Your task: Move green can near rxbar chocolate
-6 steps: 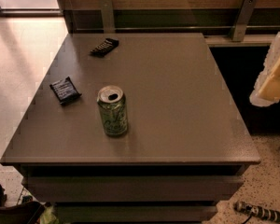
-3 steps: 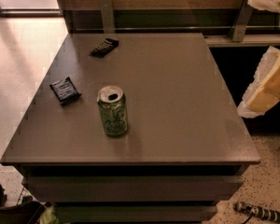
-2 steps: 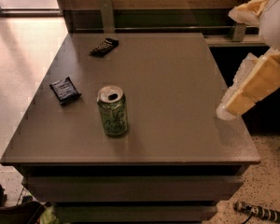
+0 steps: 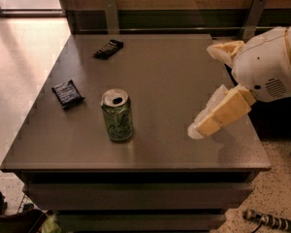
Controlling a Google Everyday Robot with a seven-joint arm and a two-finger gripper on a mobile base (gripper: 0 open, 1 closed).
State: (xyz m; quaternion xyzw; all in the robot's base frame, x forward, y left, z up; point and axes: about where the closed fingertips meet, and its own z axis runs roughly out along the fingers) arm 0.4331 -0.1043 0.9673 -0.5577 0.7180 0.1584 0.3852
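The slim green drink can with a silver top (image 4: 117, 115) is seen standing upright toward the front left of the flat grey-brown surface (image 4: 174, 72), its opened top facing up. The slim, flat black chocolate bar wrapper (image 4: 108, 48) is laid near the back edge on the left, well apart from the can, so the can has not yet been brought to it.

The robot's cream-coloured two-finger gripper (image 4: 201, 90) is held over the right side of the surface, well apart from the can and pointed leftward. Its jaws are spread wide with nothing between them. This pose is judged to be an approach. The jaws are opened ahead of a sideways grasp on the can's upright wall, which suits a tall, thin thing that could easily be tipped.

A wider dark packet with a greyish-blue label (image 4: 67, 93) is found near the left edge, beside the can but not touching it, and must not be mistaken for the bar. Only bare surface is seen between the gripper and the can, and between the can and the bar. A grey metal upright (image 4: 111, 13) is fixed behind the surface, just beyond the bar, and could be struck if the can were carried too far back.
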